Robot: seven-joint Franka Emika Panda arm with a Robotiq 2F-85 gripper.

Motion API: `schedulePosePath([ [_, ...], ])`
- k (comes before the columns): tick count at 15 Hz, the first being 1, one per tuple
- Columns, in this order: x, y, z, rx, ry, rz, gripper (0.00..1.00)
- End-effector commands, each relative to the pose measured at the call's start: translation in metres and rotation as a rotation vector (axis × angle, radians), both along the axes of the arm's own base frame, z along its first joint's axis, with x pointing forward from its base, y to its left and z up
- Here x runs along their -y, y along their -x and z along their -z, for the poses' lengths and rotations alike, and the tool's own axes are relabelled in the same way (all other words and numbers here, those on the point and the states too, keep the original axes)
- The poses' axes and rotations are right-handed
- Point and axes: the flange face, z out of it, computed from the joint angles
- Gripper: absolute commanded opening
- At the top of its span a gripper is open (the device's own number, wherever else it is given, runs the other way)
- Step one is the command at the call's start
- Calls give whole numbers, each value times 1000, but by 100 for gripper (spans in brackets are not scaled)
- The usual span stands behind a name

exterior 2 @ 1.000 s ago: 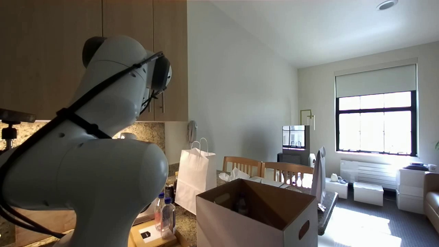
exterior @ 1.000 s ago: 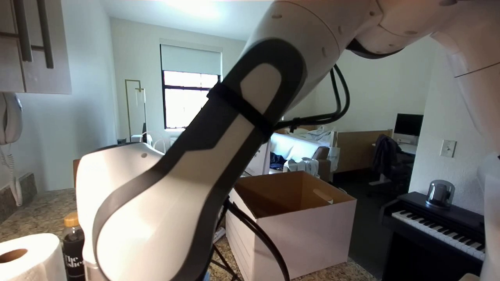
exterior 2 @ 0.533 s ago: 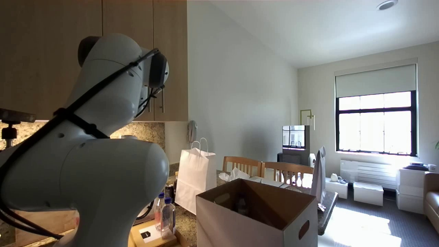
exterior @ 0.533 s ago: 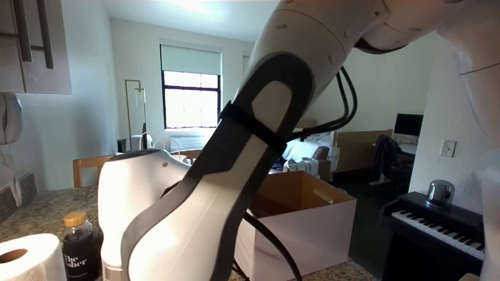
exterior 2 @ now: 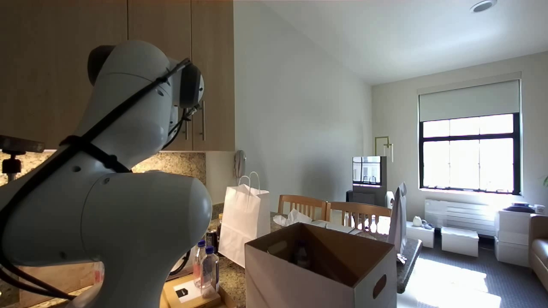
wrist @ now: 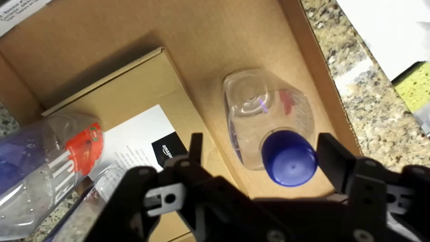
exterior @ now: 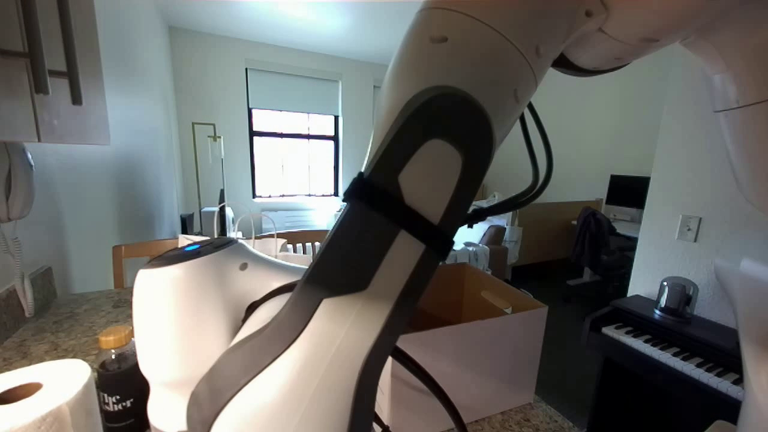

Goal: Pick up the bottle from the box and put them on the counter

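Wrist view: a clear, red-labelled bottle (wrist: 50, 168) is at nine o'clock, and the gripper (wrist: 261, 148), jaws wide apart and gripping nothing, frames at three another see-through bottle (wrist: 268, 114), its round blue cap (wrist: 289, 159) toward five, in a cardboard tray (wrist: 208, 30).

bottle (wrist: 267, 117) — glossy plastic | box (exterior 2: 295, 278) — matt cardboard | smooth stone counter (wrist: 383, 134)

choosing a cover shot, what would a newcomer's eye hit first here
Likely the big robot arm slanting across an exterior view. Next, the blue cap of a clear bottle, between the open fingers in the wrist view. Then the white box on the counter in an exterior view.
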Motion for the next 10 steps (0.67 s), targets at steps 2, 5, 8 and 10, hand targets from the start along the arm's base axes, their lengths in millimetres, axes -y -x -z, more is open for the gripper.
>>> schedulePosePath([
  [2,14,-2,-30,49,28,70,100],
  [5,21,-13,-55,80,27,114,100],
  [8,32,-27,-89,118,50,141,100],
  [10,41,-37,-114,142,68,158,100],
])
